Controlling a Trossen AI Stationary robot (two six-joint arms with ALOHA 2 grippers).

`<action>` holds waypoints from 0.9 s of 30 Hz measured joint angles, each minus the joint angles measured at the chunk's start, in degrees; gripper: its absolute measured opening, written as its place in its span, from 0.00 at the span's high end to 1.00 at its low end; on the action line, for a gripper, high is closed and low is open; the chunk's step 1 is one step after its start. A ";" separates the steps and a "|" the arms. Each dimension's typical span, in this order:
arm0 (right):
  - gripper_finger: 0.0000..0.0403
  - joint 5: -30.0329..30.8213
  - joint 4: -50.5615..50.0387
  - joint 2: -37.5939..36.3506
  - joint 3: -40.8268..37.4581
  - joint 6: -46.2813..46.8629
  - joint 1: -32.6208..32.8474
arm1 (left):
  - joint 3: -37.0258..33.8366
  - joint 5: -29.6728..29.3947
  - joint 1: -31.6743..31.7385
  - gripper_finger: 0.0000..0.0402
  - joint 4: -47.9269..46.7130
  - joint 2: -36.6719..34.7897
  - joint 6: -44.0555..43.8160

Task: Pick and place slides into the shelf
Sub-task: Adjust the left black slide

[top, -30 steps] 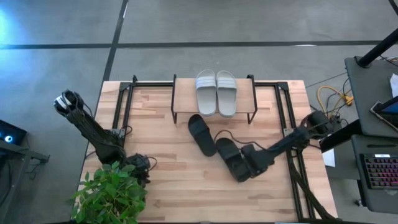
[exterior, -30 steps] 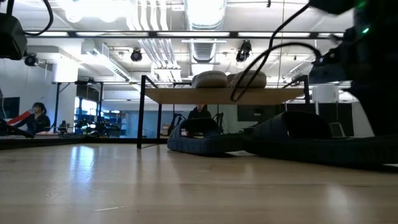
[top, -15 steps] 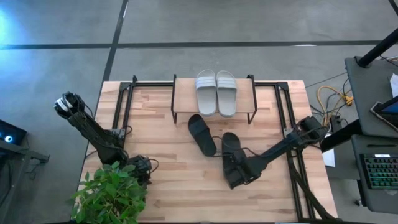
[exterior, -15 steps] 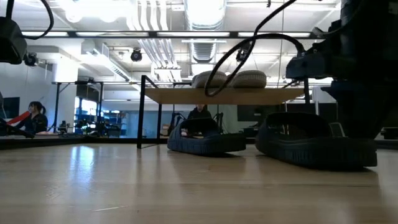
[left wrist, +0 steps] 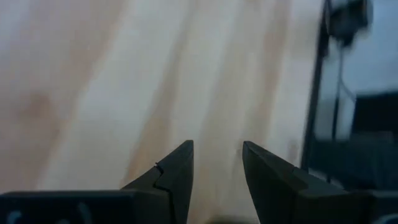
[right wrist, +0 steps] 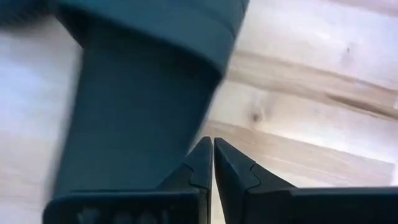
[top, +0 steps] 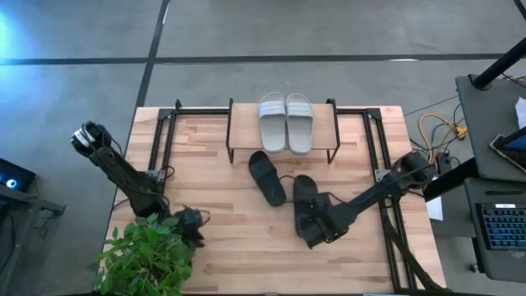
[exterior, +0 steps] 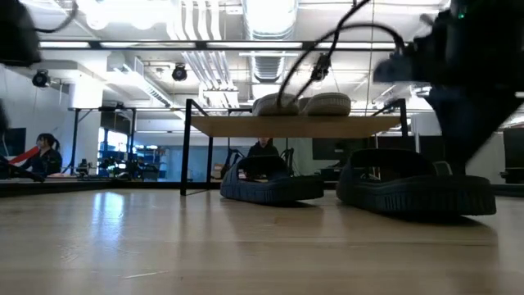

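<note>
The shelf (top: pixel 245 123) stands at the table's far middle, and the grey slides (top: pixel 286 122) lie side by side on its plank (exterior: pixel 237 125). Two black slides rest sole-down on the table in front of it: one (top: pixel 267 178) nearer the shelf and one (top: pixel 304 194) to its right. My right gripper (top: pixel 314 233) is shut and sits low over that second slide's near end (right wrist: pixel 137 112). My left gripper (top: pixel 191 230) waits open above bare wood (left wrist: pixel 217 146) at the table's near left, beside a plant. My right gripper has its shut fingertips (right wrist: pixel 203 152) right at the edge of the black slide's footbed (right wrist: pixel 177 134), on the open part short of the strap. They come slanting down from the right. I cannot tell whether they touch the slide, which lies flat on the table.
A potted plant (top: pixel 144 259) fills the table's near left corner. Black frame rails (top: pixel 164 136) (top: pixel 380 144) run along both sides of the shelf, and a cable loops near the black slides. Bare wood lies along the near edge. People show in the room beyond.
My right gripper moved only a little, staying near the second black slide's near end. The slide turned about on the table, from lying slanted to pointing nearly straight at the far edge. It has stayed put for the last half second.
</note>
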 joint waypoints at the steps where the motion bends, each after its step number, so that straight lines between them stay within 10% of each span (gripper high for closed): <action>1: 0.98 1.34 0.02 -0.70 0.15 1.06 0.10 | 0.07 -1.64 0.95 0.69 -0.03 -0.09 -0.24; 17: 0.98 2.93 -7.84 -11.30 -3.46 -1.66 0.33 | 0.29 -4.21 34.63 0.89 2.62 3.20 1.91; 27: 0.98 3.71 -7.36 -23.66 -15.07 -2.09 0.57 | 6.20 -4.14 44.14 0.96 15.21 16.84 1.69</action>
